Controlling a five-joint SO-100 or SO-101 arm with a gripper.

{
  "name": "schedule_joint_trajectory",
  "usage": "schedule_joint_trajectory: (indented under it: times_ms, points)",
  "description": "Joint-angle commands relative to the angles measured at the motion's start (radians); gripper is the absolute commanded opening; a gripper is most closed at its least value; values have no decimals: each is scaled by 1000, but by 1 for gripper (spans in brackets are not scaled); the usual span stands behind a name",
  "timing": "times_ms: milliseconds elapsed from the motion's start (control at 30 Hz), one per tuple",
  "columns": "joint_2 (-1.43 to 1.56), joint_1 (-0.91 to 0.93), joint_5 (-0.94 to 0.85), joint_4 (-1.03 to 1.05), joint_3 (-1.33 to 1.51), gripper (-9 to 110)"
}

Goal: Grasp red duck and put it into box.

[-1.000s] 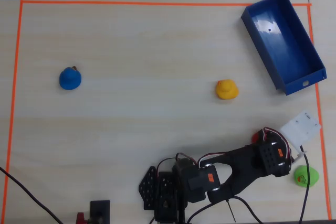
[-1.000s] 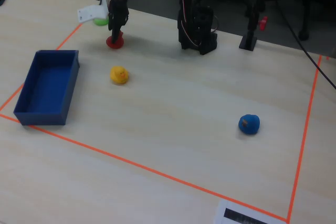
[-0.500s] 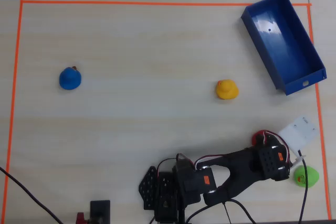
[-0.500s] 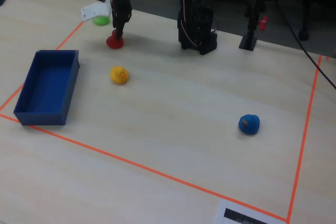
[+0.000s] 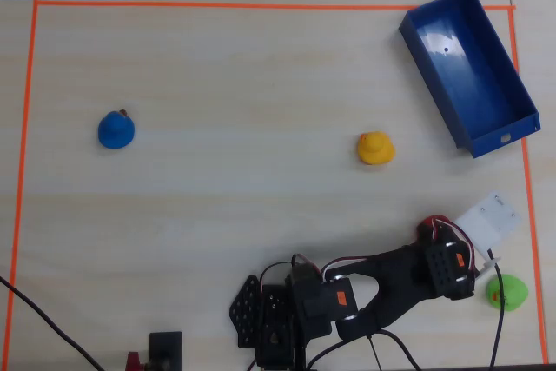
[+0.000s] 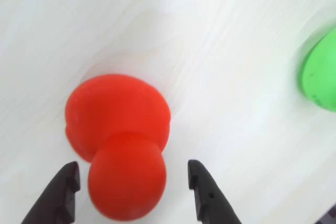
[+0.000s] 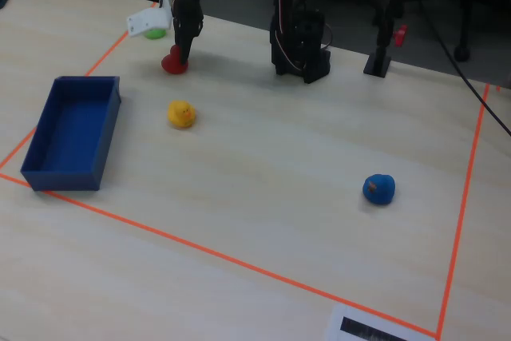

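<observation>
The red duck (image 6: 118, 140) is a smooth, glossy little toy, a round head on a wider rounded body, sitting on the pale wood-grain table (image 7: 263, 157). The gripper (image 6: 131, 174) stands over it with its two black fingers spread apart, one on each side of the duck's head and not touching it, so it is released and holds nothing. In the fixed view the duck (image 7: 173, 62) sits just under the black arm (image 7: 188, 13), near the far corner of the orange tape border (image 7: 239, 259). A green duck (image 5: 507, 292) lies just beside the red one, partly tucked by the arm's white camera block (image 5: 489, 220). A yellow duck (image 5: 375, 148) rests between the red duck and the box (image 5: 499, 135), a deep-blue plastic tray with low straight walls, empty, set at a slant well apart from the red duck. A blue duck (image 5: 115, 129) sits far from the red duck, across the table.
</observation>
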Motion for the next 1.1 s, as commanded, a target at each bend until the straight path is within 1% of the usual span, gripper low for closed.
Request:
schedule_joint_trajectory:
  times_ms: [0,233,433,533,633,800,900,967,1067]
  points:
    - [15,-8,-6,-29,-28,28]
    - [-26,-14,-8,-32,-66,27]
    - [-43,-11,-6,-46,-74,23]
    - [-51,-12,-14,-48,-78,14]
    - [-57,-21,-31,-44,-78,1]
    - [-54,-25,-18,-60,-78,0]
    - [-43,-34,28,-80,-89,0]
    - [-32,-48,91,-80,-120,0]
    - [-21,-98,224,9,-236,0]
